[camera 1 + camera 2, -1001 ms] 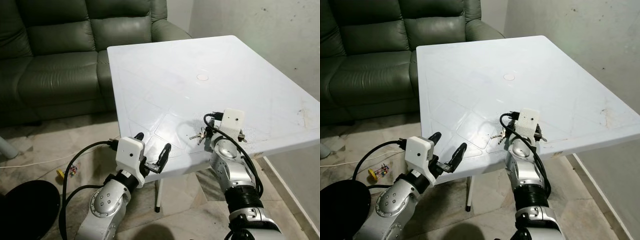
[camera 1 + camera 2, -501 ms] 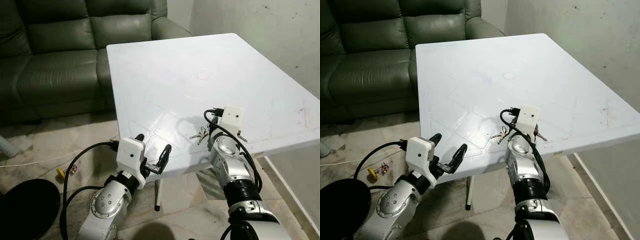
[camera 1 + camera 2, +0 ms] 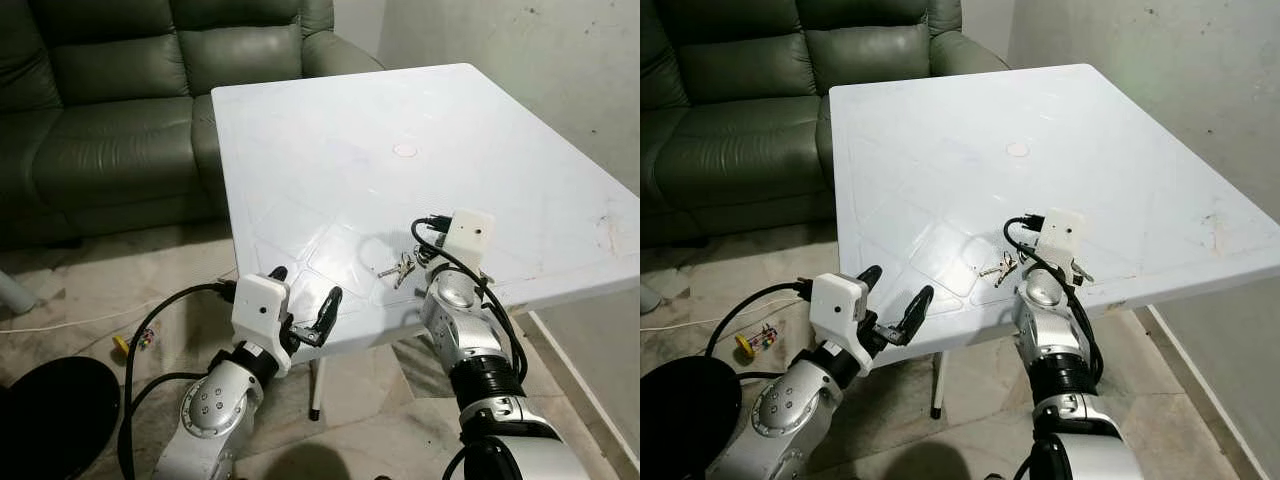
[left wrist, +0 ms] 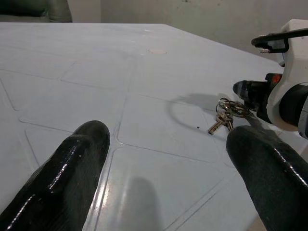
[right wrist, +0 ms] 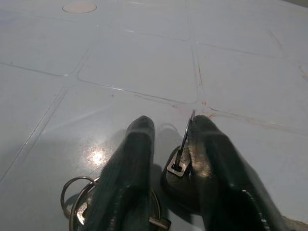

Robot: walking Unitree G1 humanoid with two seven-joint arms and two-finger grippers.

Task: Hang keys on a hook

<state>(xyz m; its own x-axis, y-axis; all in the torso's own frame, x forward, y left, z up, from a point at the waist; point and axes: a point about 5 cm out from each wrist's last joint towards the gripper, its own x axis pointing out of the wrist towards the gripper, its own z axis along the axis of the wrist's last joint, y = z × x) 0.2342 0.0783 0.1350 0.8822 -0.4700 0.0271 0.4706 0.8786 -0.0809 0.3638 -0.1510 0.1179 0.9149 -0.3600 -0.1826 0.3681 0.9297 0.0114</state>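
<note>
Right gripper (image 5: 166, 139) down on the white counter (image 3: 330, 150) near its front edge, jaws narrowed around a hook: the metal hook with its black base between the two black fingers (image 5: 130, 163), the key ring (image 5: 72, 197) lying on the counter surface just beside the fingers. From the head views, keys (image 3: 400, 268) lying on the counter just left of the right wrist's white camera housing (image 3: 470, 232), touching the gripper's tip. The keys are resting on the counter, not lifted clear of it.

Left gripper (image 3: 303, 300) held at the counter's front edge, well left of the keys, jaws wide apart with nothing between them; keys (image 4: 226, 115) seen across the counter from there, beside the right wrist.

Small round mark (image 3: 405, 152) farther back on the counter beyond the keys. Green sofa (image 3: 100, 110) behind the counter, left of it. Round black object (image 3: 50, 410) on the floor (image 3: 100, 290), well left of the counter's front edge.
</note>
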